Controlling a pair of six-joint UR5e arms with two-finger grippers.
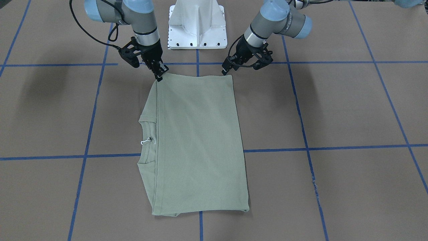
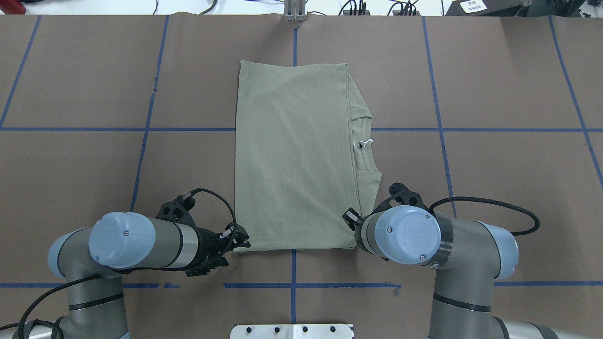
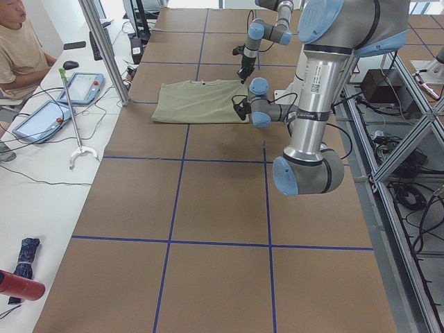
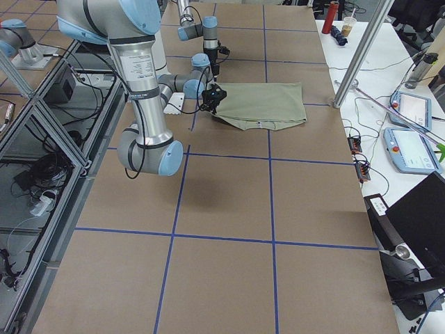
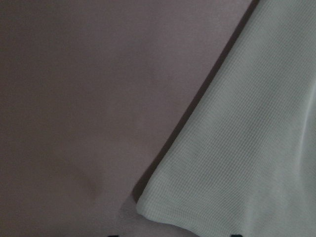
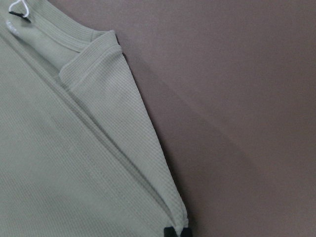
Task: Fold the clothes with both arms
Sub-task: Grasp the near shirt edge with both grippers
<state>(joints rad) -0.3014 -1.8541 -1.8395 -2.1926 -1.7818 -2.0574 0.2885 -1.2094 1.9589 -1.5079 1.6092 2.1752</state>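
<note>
The pale green shirt [image 1: 197, 140] lies flat on the brown table, folded into a long rectangle [image 2: 292, 155], with its ribbed neckline and white tag string [image 1: 144, 142] showing along one long edge. My right gripper [image 1: 159, 76] is at the near corner on the neckline side. In the right wrist view its tips [image 6: 177, 232] sit close together, shut on that corner of the shirt [image 6: 59, 163]. My left gripper [image 1: 227, 69] hovers at the other near corner [image 2: 242, 241]. In the left wrist view its tips stand wide apart, open, with the shirt corner [image 5: 256, 148] between them.
The white pedestal base [image 1: 197, 26] stands just behind both grippers. Blue tape lines [image 1: 334, 147] cross the table. In the exterior left view a seated person [image 3: 17, 48], tablets [image 3: 83, 87] and a metal pole [image 3: 104, 52] line the far side.
</note>
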